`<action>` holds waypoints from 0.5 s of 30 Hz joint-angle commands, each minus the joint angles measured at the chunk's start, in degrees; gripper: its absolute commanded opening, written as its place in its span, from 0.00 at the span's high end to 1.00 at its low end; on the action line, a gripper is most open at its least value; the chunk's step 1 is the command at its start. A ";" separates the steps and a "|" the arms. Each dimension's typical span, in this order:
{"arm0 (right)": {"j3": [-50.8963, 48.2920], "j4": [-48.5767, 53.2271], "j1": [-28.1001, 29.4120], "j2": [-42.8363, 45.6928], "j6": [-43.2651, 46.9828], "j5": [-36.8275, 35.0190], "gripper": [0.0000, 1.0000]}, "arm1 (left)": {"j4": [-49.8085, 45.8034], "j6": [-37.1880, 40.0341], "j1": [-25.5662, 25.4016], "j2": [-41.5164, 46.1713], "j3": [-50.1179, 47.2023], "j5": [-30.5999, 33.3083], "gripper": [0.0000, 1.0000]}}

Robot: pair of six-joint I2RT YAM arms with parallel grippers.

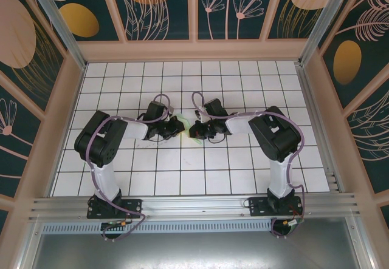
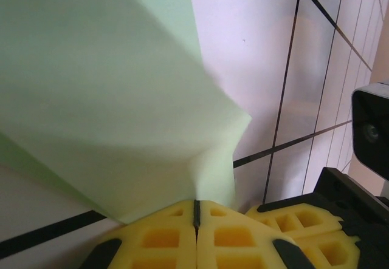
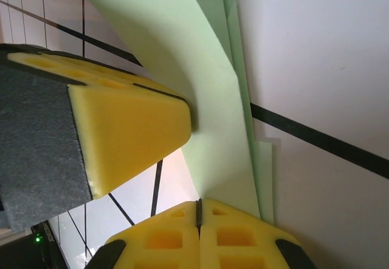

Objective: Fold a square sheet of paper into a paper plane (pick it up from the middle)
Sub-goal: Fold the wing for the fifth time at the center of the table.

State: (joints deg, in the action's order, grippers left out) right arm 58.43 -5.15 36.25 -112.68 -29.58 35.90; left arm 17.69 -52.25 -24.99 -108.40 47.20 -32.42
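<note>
The left claw [image 2: 196, 211] and the right claw [image 3: 198, 211] are meeting over the middle of the white, black-lined grid surface [image 1: 243, 166]. Each is pressing its yellow foam fingers [image 2: 152, 220] fully together on the thin, pale mint-green sheet of paper [image 2: 109, 99]. The sheet is lying folded in several layers between the two claws, which are sitting just beside each other. Its pinched edge is disappearing into each seam.

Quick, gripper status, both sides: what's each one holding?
Left gripper: closed, pinching the folded mint-green paper.
Right gripper: closed, pinching the same paper.
</note>
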 commanded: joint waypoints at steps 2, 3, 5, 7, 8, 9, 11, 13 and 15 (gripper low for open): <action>-1.31 5.20 0.11 1.04 3.84 1.19 0.95 | -9.17 2.22 -0.05 -3.07 0.64 7.89 0.99; -1.68 5.77 0.14 1.42 4.36 1.19 0.95 | -9.93 2.37 -0.06 -3.27 0.68 8.60 1.00; -2.52 6.50 0.13 2.06 5.01 1.19 0.95 | -10.95 2.67 -0.08 -3.56 0.62 9.93 1.00; -3.48 6.77 0.03 2.75 5.56 1.23 0.95 | -11.64 2.83 -0.09 -3.73 0.62 10.70 1.00; -3.97 7.10 -0.04 3.07 5.80 1.11 0.96 | -11.96 2.92 -0.08 -3.87 0.68 11.05 1.00; -4.43 7.24 -0.04 3.37 5.88 1.02 0.96 | -12.13 3.00 -0.02 -3.92 0.70 11.28 1.00; -5.64 7.54 -0.17 3.80 6.27 1.17 0.96 | -12.40 3.03 -0.08 -4.08 0.66 11.59 1.00; -6.83 7.83 -0.15 4.42 6.68 1.32 0.96 | -12.51 3.09 -0.08 -4.05 0.64 11.90 1.00; -8.00 8.36 -0.13 4.89 7.07 1.16 0.97 | -12.60 3.10 -0.06 -4.06 0.70 12.11 1.00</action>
State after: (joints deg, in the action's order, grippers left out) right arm 53.67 -4.27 36.10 -108.95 -24.27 36.10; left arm 13.21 -51.03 -25.52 -108.44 49.21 -30.48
